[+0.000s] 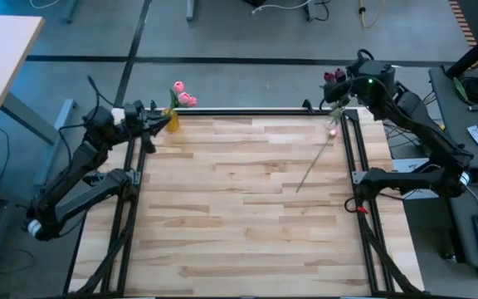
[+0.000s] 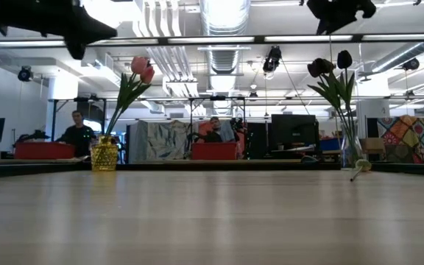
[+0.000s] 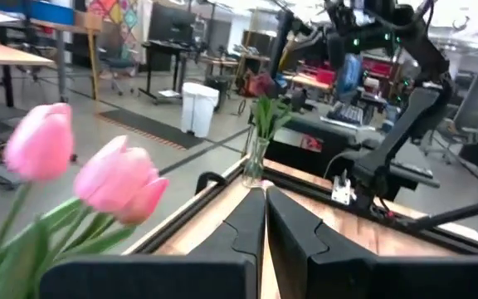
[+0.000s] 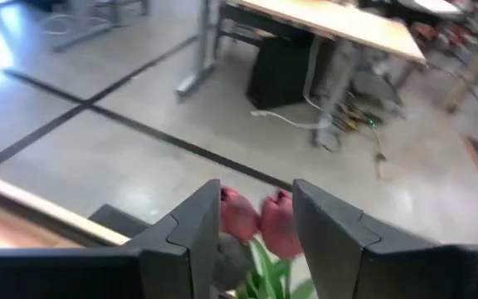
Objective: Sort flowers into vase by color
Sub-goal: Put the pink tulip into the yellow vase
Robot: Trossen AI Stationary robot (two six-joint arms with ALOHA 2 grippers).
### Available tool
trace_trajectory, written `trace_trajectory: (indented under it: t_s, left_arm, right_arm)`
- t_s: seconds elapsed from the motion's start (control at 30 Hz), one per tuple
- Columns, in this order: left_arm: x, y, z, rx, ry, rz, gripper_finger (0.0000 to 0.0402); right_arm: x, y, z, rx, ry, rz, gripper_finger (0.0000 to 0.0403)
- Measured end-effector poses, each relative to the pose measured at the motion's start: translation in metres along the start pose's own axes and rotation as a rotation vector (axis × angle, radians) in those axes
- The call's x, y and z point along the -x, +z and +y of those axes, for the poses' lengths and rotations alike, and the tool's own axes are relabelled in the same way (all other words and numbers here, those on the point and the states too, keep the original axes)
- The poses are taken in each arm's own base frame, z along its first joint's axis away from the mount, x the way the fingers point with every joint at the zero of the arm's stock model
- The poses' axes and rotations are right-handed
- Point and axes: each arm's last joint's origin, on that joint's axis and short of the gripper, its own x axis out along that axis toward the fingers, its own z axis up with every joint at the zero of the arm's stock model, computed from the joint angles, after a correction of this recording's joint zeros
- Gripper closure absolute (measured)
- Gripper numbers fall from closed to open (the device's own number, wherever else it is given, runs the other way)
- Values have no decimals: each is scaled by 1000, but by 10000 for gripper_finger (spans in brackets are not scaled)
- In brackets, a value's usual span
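Your right end effector (image 1: 336,81) is hovering at the far right corner of the desk (image 1: 247,216), above the clear vase (image 2: 352,151) that is holding the dark maroon tulips (image 2: 330,66). Its fingers (image 4: 191,224) are standing spread, and in the right wrist view you are looking down between them at two of the red heads (image 4: 260,218); they are gripping nothing.

Your left end effector (image 1: 160,120) is sitting at the far left corner, just beside the yellow vase (image 2: 104,154) with the pink tulips (image 1: 182,95) in it. Its fingers (image 3: 243,228) are pressed together with nothing between them, and the pink heads (image 3: 81,166) are showing close beside them in the left wrist view.

You are still having one flower out on the desk: a pale one (image 1: 318,158) is lying on the wood near the right side, its head pointing toward the clear vase and its stem running down toward the desk's middle.

Two people (image 2: 76,132) are sitting in the room beyond the desk.
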Motion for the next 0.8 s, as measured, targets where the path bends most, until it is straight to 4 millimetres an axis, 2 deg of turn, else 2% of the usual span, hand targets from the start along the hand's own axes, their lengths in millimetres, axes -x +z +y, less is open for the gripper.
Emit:
trace_trajectory:
  t_s: [0.13,0.3,0.4,0.57,0.8]
  left_arm:
    - [-24,-2,-3,-18,-51,-15,402]
    - [-53,-12,-21,-34,-100,22,402]
    - [-63,-21,-32,-29,-117,68,402]
    - [-68,-26,-41,11,-137,97,402]
    - [-62,-22,-42,50,-141,78,402]
  right_arm:
    - [4,5,1,57,99,-21,290]
    - [6,6,7,82,328,-35,355]
    - [9,6,13,94,453,-43,387]
    - [20,7,24,121,534,-47,390]
    - [42,10,29,74,624,14,390]
